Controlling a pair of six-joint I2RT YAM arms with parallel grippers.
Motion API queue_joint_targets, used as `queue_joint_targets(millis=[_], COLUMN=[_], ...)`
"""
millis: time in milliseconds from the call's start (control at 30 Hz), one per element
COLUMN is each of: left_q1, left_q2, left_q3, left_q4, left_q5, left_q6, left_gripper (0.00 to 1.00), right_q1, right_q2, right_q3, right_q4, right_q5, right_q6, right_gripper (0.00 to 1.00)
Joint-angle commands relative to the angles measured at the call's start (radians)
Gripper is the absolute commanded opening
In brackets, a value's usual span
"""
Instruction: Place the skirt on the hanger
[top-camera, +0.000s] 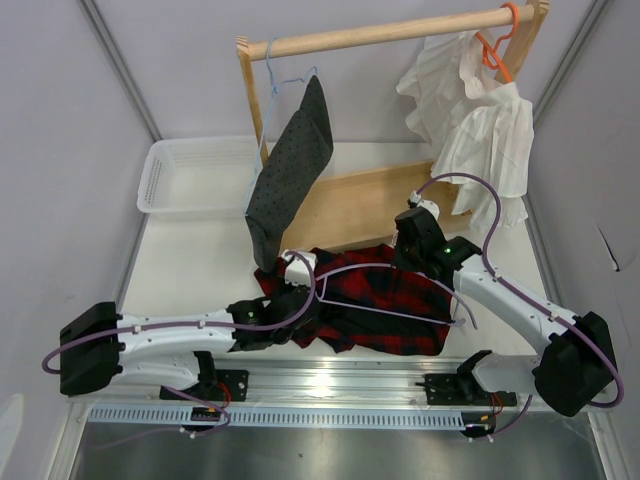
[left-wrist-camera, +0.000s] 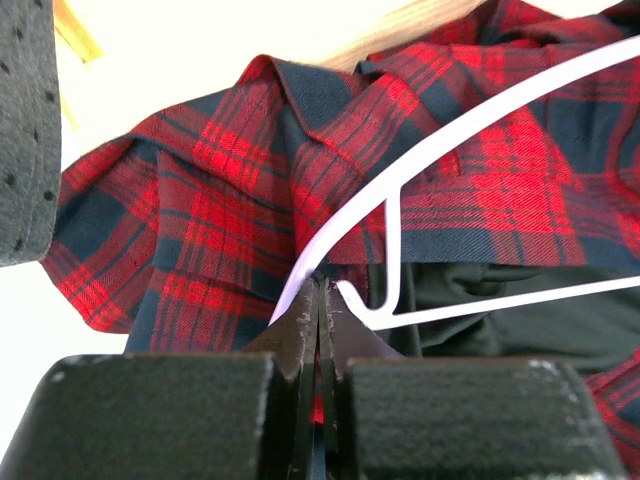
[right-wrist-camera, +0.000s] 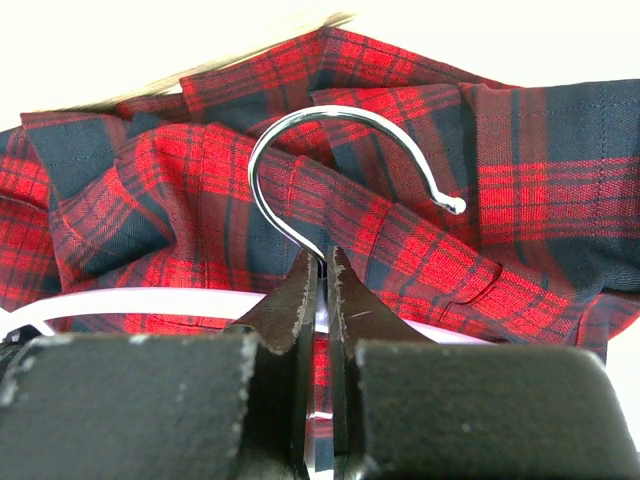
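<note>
- A white basket (top-camera: 190, 178) sits at the far left of the surface (top-camera: 195, 275).
- A dark grey speckled garment (top-camera: 290, 170) hangs from the wooden rail (top-camera: 385, 33) on a light blue hanger (top-camera: 283, 75).
- The left gripper (left-wrist-camera: 318, 292) has its fingers pressed together at one end of the lilac hanger (left-wrist-camera: 470, 128).
- The plaid skirt (top-camera: 395, 300) lies crumpled on the surface between both arms, under the hanger, with black lining showing.
- The right gripper (right-wrist-camera: 322, 268) is clamped on the hanger's neck, at the base of its silver hook (right-wrist-camera: 300, 128).
- A white ruffled garment (top-camera: 480, 130) hangs on an orange hanger (top-camera: 500, 45) at far right.
</note>
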Motion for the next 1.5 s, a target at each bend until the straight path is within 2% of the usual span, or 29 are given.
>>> queue_joint_targets(millis=[0, 200, 700, 933, 1167, 1467], left_q1=[0.009, 0.01, 0.015, 0.015, 0.015, 0.023], left_q2=[0.012, 0.006, 0.039, -0.065, -0.136, -0.163], left_q3=[-0.017, -0.047, -0.084, -0.162, -0.205, -0.198], left_q4=[0.014, 0.026, 0.175, 0.181, 0.301, 0.307], left_q5=[-0.041, -0.066, -0.104, -0.11, -0.043, -0.056], left_q6=[-0.042, -0.06, -0.034, -0.089, 0.006, 0.033], left_gripper=[0.0, 0.0, 0.0, 0.0, 0.0, 0.0], right_q1=[-0.007, -0.013, -0.007, 0.01, 0.011, 0.022], right_q2=[-0.026, -0.026, -0.04, -0.089, -0.092, -0.127], right_q3=[0.014, 0.017, 0.019, 0.02, 0.006, 0.012], right_q4=[-0.004, -0.003, 0.0, 0.005, 0.029, 0.04], right_q5=[0.004, -0.025, -0.169, -0.269, -0.291, -0.309], right_q6=[-0.009, -0.009, 0.017, 0.044, 0.055, 0.084], right_gripper=[0.0, 0.0, 0.0, 0.0, 0.0, 0.0])
